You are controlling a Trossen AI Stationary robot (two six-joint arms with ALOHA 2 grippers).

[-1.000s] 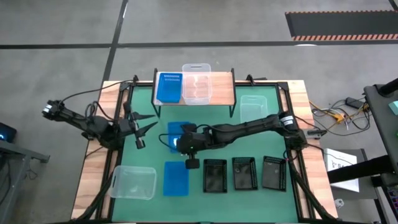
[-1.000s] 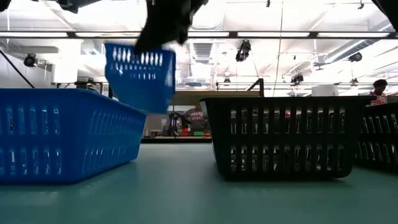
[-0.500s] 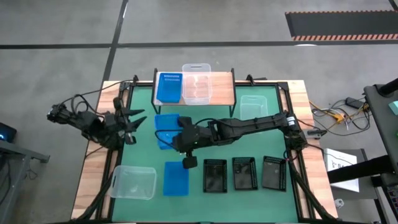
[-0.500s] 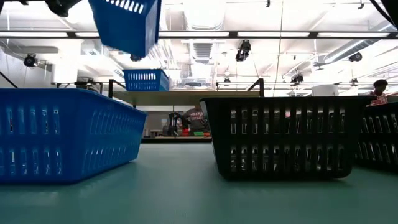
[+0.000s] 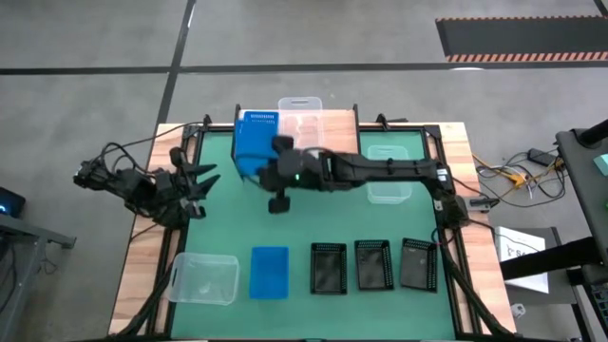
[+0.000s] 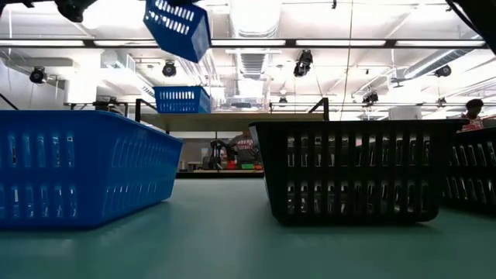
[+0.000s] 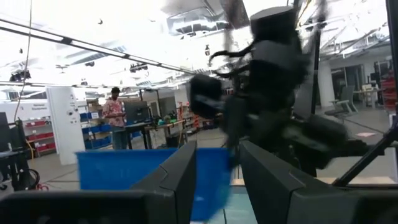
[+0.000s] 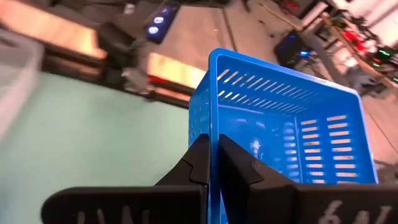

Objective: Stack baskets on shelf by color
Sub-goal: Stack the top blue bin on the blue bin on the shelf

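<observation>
Right gripper (image 5: 274, 167): jaws clenched on the near wall of a blue basket (image 5: 253, 152), held in the air above the left end of the shelf (image 5: 342, 142). In the right wrist view, fingers (image 8: 200, 163) pinched on that wall, basket interior (image 8: 292, 137) facing the camera. In the low view, carried basket (image 6: 178, 27) tilted, high above the table, over the blue basket on the shelf (image 6: 181, 99).

Shelf: at the far edge of the green table (image 5: 218, 228), wooden top on thin black legs. Left end largely covered from above by the carried basket; a blue basket resting there shows in the low view and, its far part only, in the high view. Clear basket (image 5: 300, 119) on the shelf middle, just right of the blue ones. Right end of the plank bare.

On the table:
- Clear basket (image 5: 389, 174) right of the shelf, partly under the right arm.
- Clear basket (image 5: 203, 278) at the near left corner.
- Blue basket (image 5: 269, 273) just right of it, upright.
- Three black baskets in a row along the near edge: (image 5: 329, 268), (image 5: 373, 264), (image 5: 418, 263), apart from one another.

Left gripper (image 5: 202, 182): at the left table edge, well apart from every basket, jaws released and spread, holding nothing. In the left wrist view, fingers (image 7: 180, 180) parted, with the right arm and blue basket beyond.
</observation>
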